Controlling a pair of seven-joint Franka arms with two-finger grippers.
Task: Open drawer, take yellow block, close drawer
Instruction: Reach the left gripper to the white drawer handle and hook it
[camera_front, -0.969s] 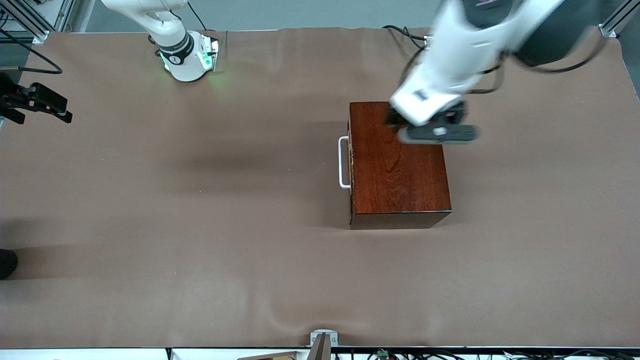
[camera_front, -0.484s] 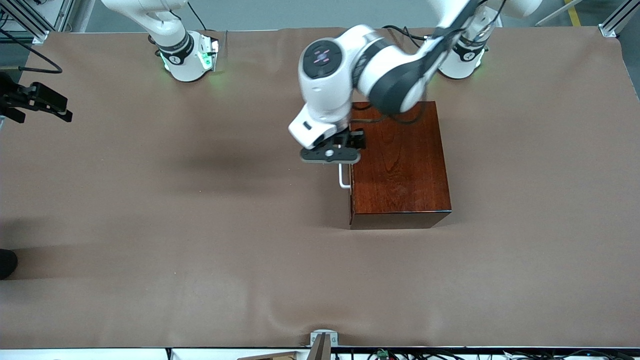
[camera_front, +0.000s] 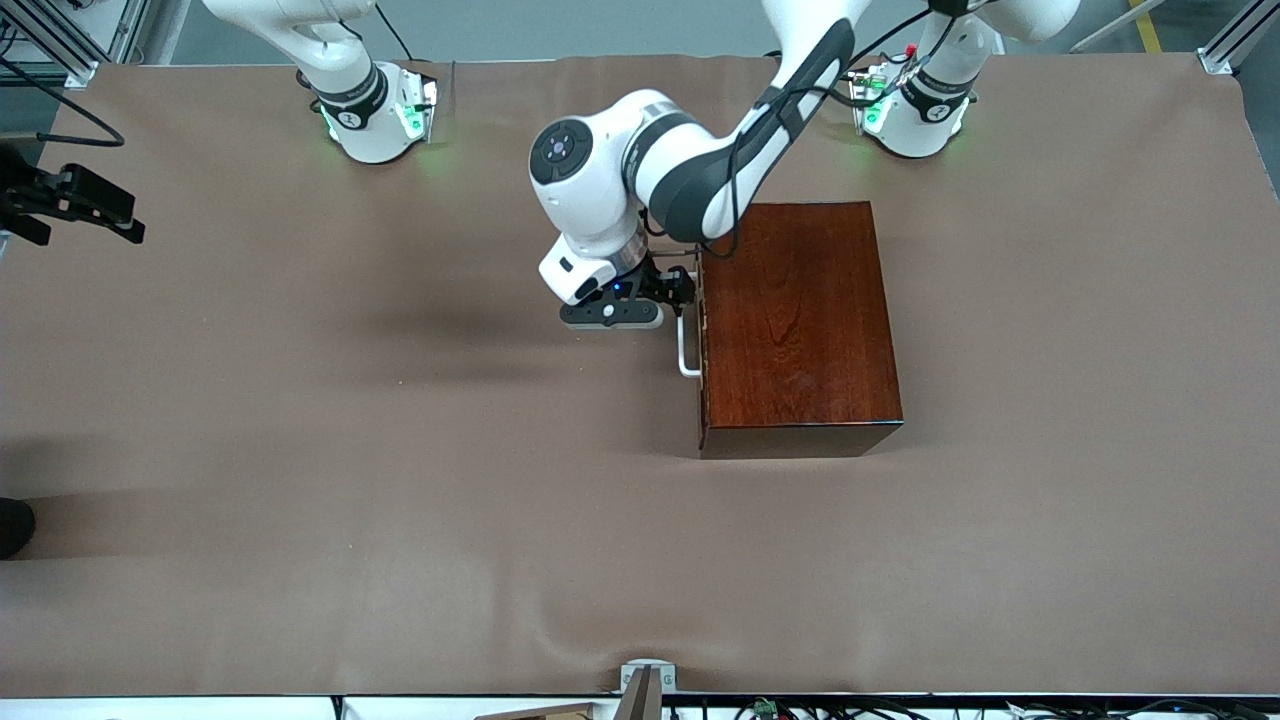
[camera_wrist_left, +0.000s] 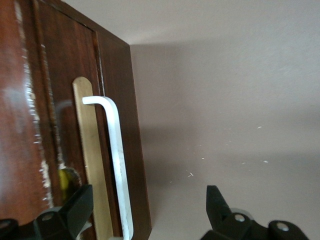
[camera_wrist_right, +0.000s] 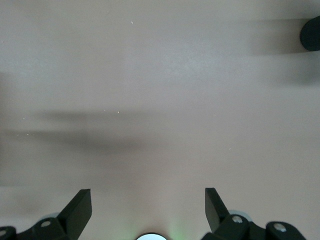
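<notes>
The dark reddish-brown wooden box (camera_front: 795, 320) stands in the middle of the table, and its drawer is shut. The drawer front with the white U-shaped handle (camera_front: 686, 350) faces the right arm's end of the table. My left gripper (camera_front: 625, 318) is low in front of the drawer and open. In the left wrist view the handle (camera_wrist_left: 120, 165) runs between the spread fingers (camera_wrist_left: 80, 205) of the left gripper (camera_wrist_left: 147, 195), untouched. The yellow block is mostly hidden. My right gripper (camera_wrist_right: 148, 197) is open and empty, waits high over bare table, and is at the left edge of the front view.
The brown table cover (camera_front: 400, 450) stretches wide round the box. My black right gripper (camera_front: 75, 200) sticks in at the right arm's end of the table. A dark round object (camera_front: 12, 525) lies at that same edge, nearer the front camera.
My left arm has swung from over the box's top, across it, and down in front of the drawer, so the open gripper is now at the handle. The drawer has stayed shut.
</notes>
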